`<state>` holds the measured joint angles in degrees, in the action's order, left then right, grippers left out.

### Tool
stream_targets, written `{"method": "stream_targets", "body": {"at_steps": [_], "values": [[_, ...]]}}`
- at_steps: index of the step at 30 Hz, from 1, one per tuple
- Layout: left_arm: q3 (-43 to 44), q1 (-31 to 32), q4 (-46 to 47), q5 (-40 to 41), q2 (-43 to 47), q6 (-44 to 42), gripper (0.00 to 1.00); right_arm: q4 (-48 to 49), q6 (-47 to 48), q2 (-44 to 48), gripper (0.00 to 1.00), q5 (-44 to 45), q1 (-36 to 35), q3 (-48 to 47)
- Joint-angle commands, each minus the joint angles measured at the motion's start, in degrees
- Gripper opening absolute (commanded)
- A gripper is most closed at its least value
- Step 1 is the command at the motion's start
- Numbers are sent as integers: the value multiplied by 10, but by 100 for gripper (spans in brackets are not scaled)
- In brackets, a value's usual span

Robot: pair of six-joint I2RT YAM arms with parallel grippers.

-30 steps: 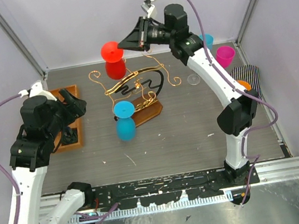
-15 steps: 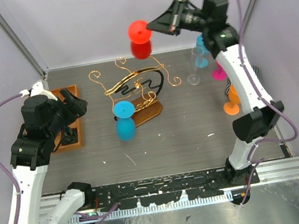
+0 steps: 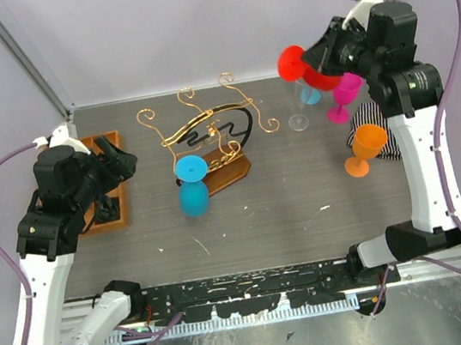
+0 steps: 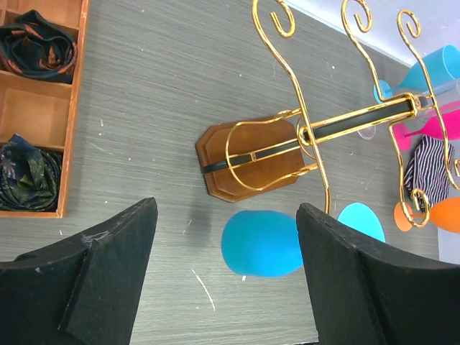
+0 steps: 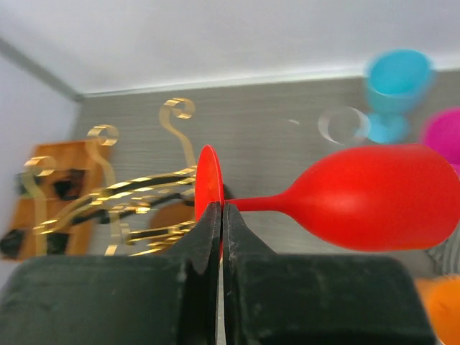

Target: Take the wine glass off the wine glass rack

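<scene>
As seen from above, nearest on the left: left gripper (image 3: 117, 155), raised over the table, fingers spread wide, grasping nothing. Just beyond and left of it: orange-brown compartment tray (image 4: 72, 108), with dark fabric bundles (image 4: 29, 172) in its compartments. At table centre: wine glass rack (image 3: 228, 169), gold scrolls and black curved bar on a brown wooden base, with a blue wine glass (image 3: 192, 187) at its near end, foot against the gold wires, bowl toward the near edge. To the right, well apart from the rack: orange wine glass (image 3: 364, 146) standing beside a striped cloth (image 3: 379, 120). Beyond these: pink wine glass (image 3: 347, 90), clear wine glass (image 3: 298, 119) and far blue glass (image 3: 313, 95). Aloft above that group: red wine glass (image 5: 374, 198), off the rack, stem level, bowl pointing right. Right gripper (image 5: 221, 208) clenched on the rim of its foot.
</scene>
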<state>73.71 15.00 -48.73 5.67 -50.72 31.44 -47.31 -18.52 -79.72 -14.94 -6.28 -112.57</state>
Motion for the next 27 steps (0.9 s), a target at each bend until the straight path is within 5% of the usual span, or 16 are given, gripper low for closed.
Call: {"method": "stream_targets", "body": {"at_steps": [1, 27], "values": [[7, -3, 13, -18, 5, 2, 85, -54, 98, 24, 1, 208, 0, 42], [-15, -3, 31, -38, 11, 27, 85, 17, 215, 4, 1, 604, -161, 235]]}}
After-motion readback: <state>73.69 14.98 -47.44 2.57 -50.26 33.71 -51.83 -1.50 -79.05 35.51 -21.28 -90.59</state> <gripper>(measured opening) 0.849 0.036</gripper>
